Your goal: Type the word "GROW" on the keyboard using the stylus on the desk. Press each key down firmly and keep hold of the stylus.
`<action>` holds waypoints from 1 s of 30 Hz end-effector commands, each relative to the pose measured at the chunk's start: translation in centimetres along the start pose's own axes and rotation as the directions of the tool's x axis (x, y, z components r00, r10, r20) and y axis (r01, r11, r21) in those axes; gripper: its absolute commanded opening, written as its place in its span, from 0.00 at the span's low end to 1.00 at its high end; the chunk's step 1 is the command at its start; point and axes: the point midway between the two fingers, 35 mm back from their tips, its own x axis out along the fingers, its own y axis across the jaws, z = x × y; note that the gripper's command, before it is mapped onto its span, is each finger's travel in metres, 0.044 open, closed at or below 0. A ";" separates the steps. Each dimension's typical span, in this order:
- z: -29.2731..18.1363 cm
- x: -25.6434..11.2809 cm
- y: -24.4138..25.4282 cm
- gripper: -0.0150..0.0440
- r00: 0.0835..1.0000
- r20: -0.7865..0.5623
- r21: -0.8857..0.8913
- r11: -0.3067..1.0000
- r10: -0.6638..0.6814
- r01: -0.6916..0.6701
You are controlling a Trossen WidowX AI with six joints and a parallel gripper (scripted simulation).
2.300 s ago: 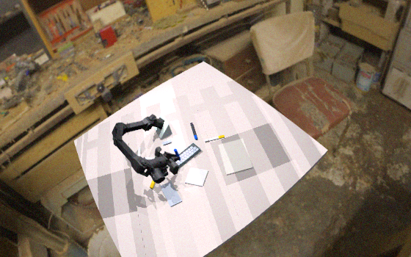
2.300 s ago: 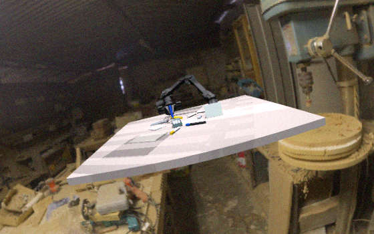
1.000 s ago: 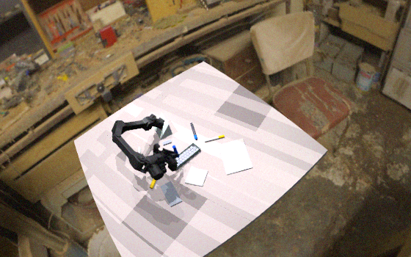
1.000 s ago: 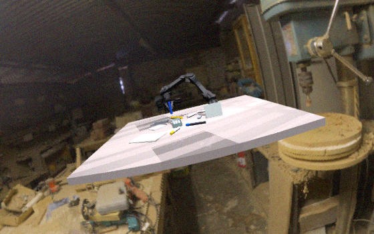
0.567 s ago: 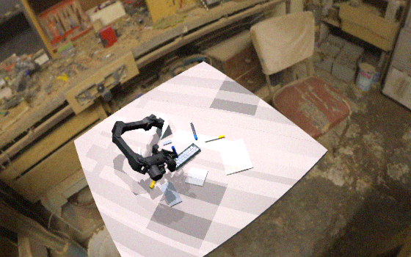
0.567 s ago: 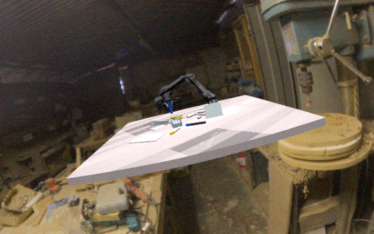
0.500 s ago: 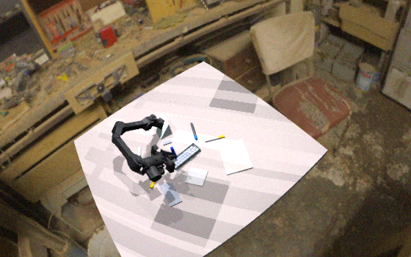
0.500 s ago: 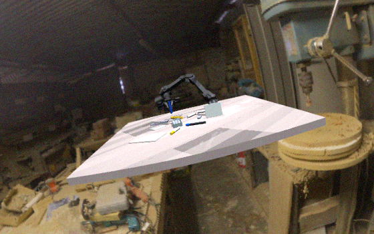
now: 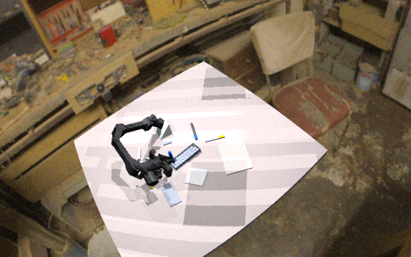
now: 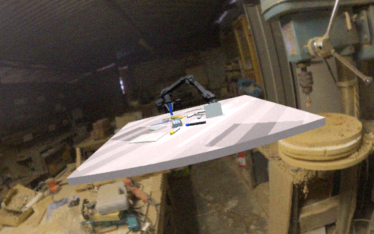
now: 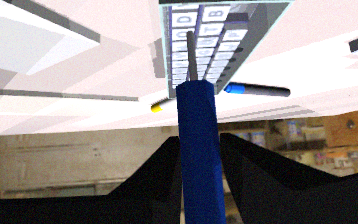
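Observation:
A blue stylus with a thin grey tip is held between my fingers. My gripper is shut on it, above the near end of the keyboard. The keyboard is dark-edged with white keys. In the wrist view the stylus tip lies over a key just below the D, in the next row; that key's letter is partly covered and looks like O. Whether the tip touches the key or hangs just above it cannot be told.
A black marker with a blue end and a thin yellow-ended pen lie beyond the keyboard. A large white pad, a small white pad and a bluish pad lie beside it. A pale panel stands upright.

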 end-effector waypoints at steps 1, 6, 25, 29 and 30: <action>0.3 0.4 0.0 0.34 1.000 0.003 -0.005 1.000 -0.004 0.004; 0.3 0.4 0.0 0.39 1.000 0.003 -0.005 1.000 -0.004 0.004; 1.1 0.8 0.0 0.39 1.000 0.004 -0.005 1.000 -0.004 0.004; 1.2 0.9 0.0 0.39 1.000 0.004 -0.005 1.000 -0.004 0.004; 1.2 0.9 0.0 0.39 1.000 0.004 -0.005 1.000 -0.004 0.004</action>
